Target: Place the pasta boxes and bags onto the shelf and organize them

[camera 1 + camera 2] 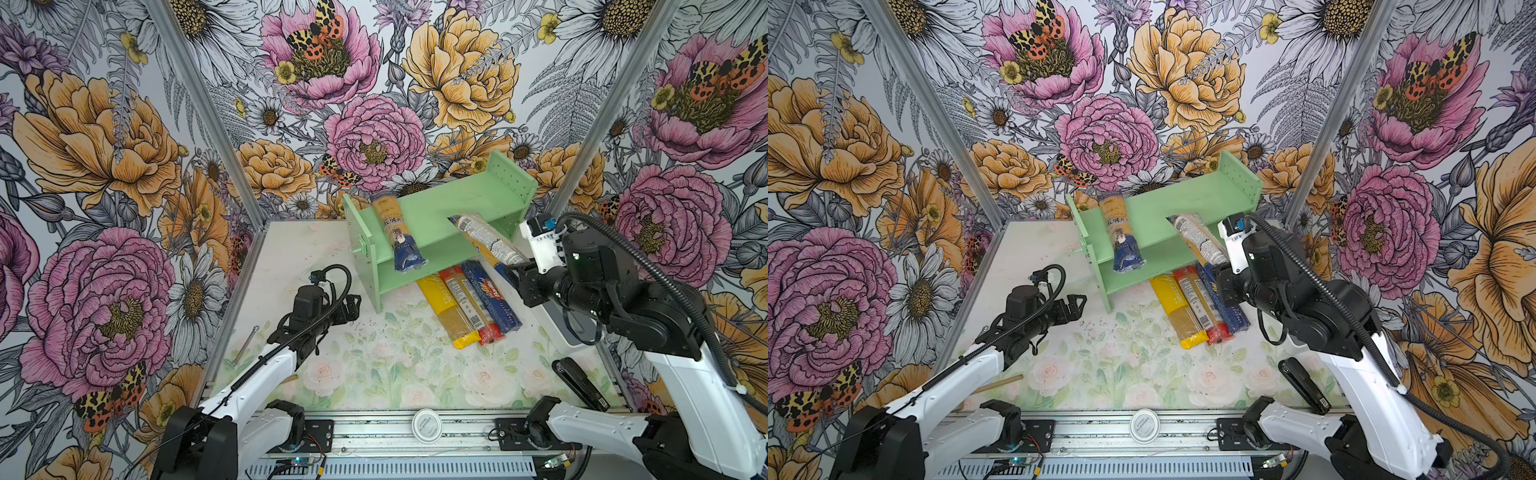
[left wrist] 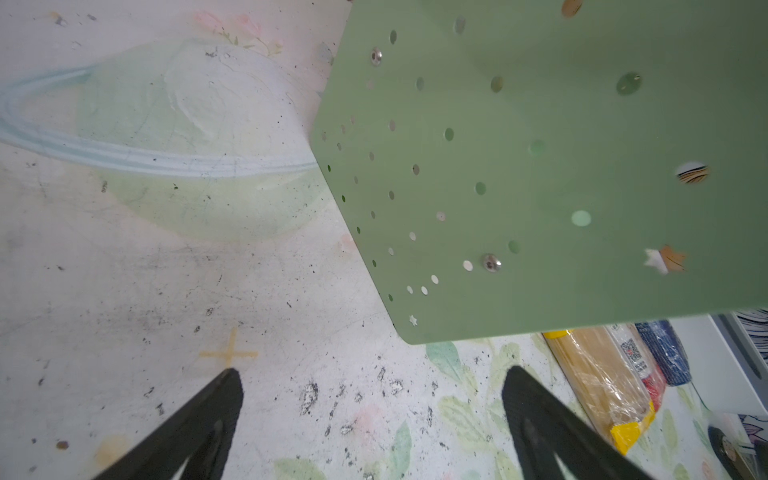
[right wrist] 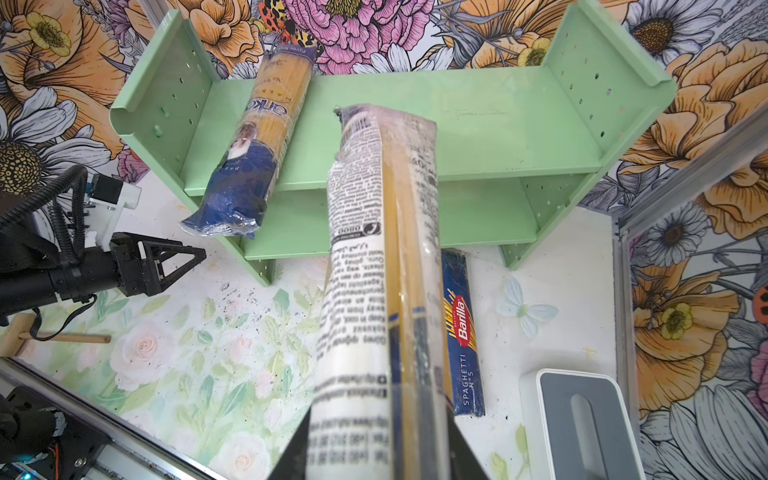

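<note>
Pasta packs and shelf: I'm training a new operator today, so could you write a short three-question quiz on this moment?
1. Multiple choice: what is the right gripper holding? A) the yellow pack B) a clear spaghetti pack C) nothing
2. True or false: the left gripper has its fingers shut on the shelf.
3. How many packs lie on the table in front of the shelf?

Key
1. B
2. False: its fingers stand open, holding nothing.
3. Three: the yellow pack, the red pack and the dark blue pack.
</note>
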Controlling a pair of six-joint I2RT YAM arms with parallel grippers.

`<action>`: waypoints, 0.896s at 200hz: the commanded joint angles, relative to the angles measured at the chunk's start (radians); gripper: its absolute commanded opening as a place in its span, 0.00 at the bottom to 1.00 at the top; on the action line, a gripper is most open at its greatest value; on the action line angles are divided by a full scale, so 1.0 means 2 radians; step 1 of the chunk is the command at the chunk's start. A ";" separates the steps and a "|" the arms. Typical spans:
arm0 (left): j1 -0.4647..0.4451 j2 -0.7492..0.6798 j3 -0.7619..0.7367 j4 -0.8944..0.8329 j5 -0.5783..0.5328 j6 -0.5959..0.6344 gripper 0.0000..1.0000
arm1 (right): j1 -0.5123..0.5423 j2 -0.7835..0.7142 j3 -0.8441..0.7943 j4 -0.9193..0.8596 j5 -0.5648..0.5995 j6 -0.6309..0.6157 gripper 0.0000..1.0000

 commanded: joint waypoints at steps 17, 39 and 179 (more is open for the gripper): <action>-0.005 -0.011 -0.008 0.004 0.009 0.012 0.99 | -0.009 0.035 0.069 0.087 0.024 -0.035 0.00; -0.005 -0.015 -0.010 0.005 0.009 0.012 0.99 | -0.021 0.058 0.077 0.110 0.003 -0.044 0.00; -0.001 -0.047 -0.022 -0.013 0.005 0.015 0.99 | -0.083 0.141 0.014 0.273 -0.094 0.003 0.00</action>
